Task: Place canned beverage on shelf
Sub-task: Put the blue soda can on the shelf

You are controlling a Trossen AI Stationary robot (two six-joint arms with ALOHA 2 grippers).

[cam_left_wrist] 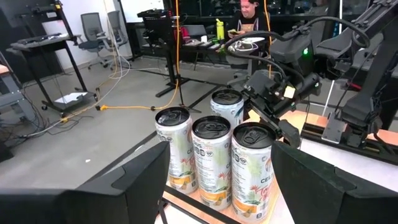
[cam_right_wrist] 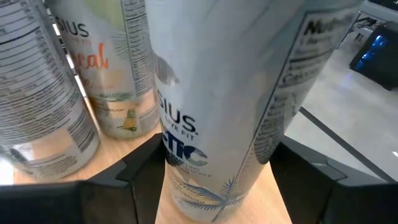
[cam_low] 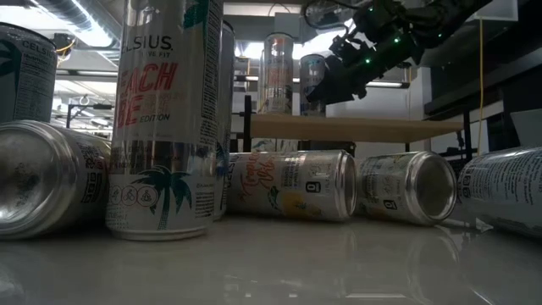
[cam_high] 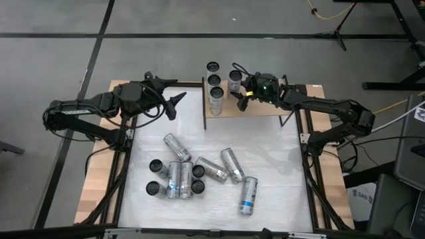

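Four cans stand upright on the shelf point(cam_high: 249, 109), a small pale wooden board on black posts at the far edge of the desk point(cam_high: 279, 199). Three of them form a row point(cam_high: 214, 83) along the shelf's left edge, running from its far edge toward its near one. The fourth can point(cam_high: 234, 81) stands just beside that row, near the shelf's far edge, and the right gripper point(cam_high: 237, 83) is closed on it, one dark finger on each side. From the right wrist camera this can point(cam_right_wrist: 217, 112) fills the space between the fingers, its base on or just above the wood; which of the two cannot be told.

The left gripper point(cam_high: 176, 105) hangs over the desk's far left area, just beside the shelf's left edge, its fingers point(cam_left_wrist: 130, 186) parted and holding nothing.

More cans lie in a loose cluster point(cam_high: 199, 176) near the middle of the desk, some on their sides and some upright. One can point(cam_high: 248, 196) lies apart toward the near right.

A person point(cam_left_wrist: 249, 15) sits at a table in the room beyond.
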